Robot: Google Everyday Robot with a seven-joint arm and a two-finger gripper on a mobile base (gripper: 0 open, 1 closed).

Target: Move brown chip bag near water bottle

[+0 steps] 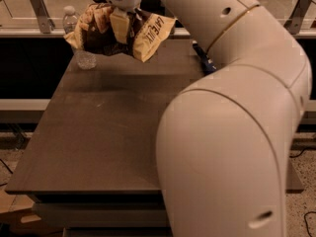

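Observation:
The brown chip bag hangs crumpled in the air over the table's far left corner, its cream-yellow end pointing right. My gripper is shut on the bag's middle, coming down from above. The water bottle stands at the far left corner, its white cap and clear base showing. The bag overlaps the bottle's right side and hides part of its body.
The dark table stretches toward me. My large white arm fills the right side and hides most of a dark-blue bag at the far right. A pale rail runs behind the table.

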